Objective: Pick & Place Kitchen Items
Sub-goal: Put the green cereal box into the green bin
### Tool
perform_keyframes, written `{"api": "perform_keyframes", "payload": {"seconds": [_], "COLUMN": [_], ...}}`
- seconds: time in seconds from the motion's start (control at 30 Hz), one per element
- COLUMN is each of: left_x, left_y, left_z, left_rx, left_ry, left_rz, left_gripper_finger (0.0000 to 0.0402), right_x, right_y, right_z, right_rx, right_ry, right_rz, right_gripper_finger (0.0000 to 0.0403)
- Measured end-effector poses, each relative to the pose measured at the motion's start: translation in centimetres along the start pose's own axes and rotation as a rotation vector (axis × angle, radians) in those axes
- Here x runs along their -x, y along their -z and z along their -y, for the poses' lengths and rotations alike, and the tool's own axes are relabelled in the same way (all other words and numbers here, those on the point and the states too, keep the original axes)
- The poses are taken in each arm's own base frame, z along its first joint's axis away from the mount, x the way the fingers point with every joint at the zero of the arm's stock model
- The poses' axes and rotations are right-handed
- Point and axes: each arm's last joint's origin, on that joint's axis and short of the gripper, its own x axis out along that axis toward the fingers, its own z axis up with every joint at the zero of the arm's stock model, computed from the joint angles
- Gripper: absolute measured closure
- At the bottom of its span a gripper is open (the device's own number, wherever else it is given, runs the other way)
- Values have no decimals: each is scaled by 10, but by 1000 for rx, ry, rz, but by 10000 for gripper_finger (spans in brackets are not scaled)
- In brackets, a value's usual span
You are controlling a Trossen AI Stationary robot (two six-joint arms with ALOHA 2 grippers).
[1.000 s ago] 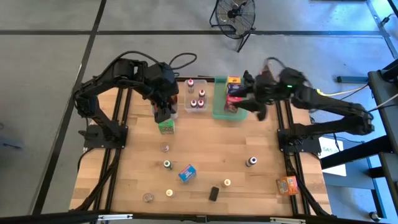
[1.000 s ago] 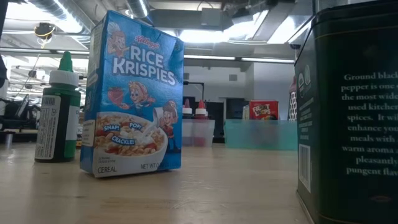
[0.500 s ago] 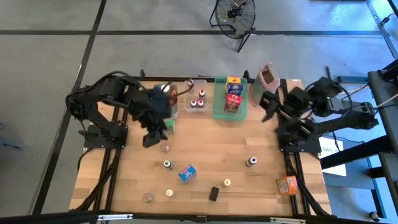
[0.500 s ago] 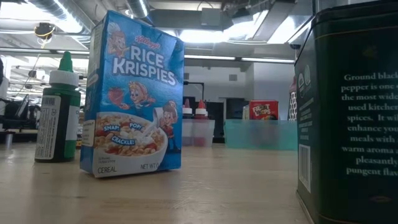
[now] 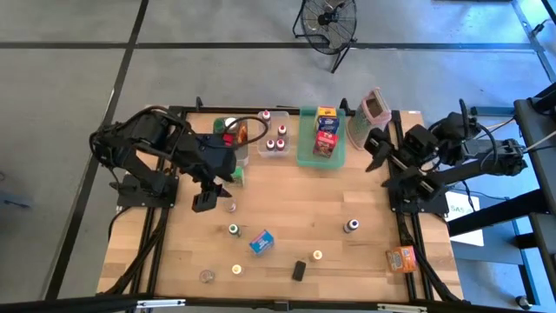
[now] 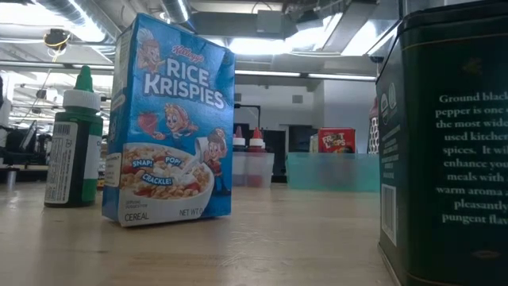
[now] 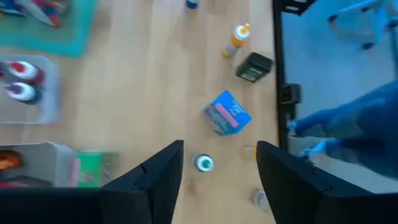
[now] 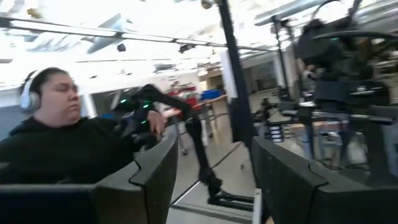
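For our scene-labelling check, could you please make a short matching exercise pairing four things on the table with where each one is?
Things:
1. Rice Krispies box
2. Froot Loops box
3. red-capped bottles
4. orange box

Places:
A. in the green tray
B. at the table's right edge, near the front corner
C. in a clear bin
D. on open wood near the table's middle

Pairs: 1-D, 2-A, 3-C, 4-B

floor fan [image 5: 329, 21], pink grater [image 5: 374, 107], green tray [image 5: 304, 148]
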Motion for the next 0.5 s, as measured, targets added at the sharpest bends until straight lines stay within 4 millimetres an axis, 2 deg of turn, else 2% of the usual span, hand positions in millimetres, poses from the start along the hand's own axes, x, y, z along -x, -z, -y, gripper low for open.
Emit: {"api": "perform_keyframes", "payload": {"seconds": [0.2,0.5], "left_x": [0,0], "left_y": [0,0], "left_z": [0,0], "left_rx": [8,8], "left_ry": [-16,-16], "left_rz": [6,6], "left_gripper_finger": [203,203], "right_x": [0,-4], "right_y": [0,2], "right_z": [5,10], "right_rx": [-83,-106], "right_ry": [142,209], "right_rz": [50,58], "right_gripper_finger": [194,194]}}
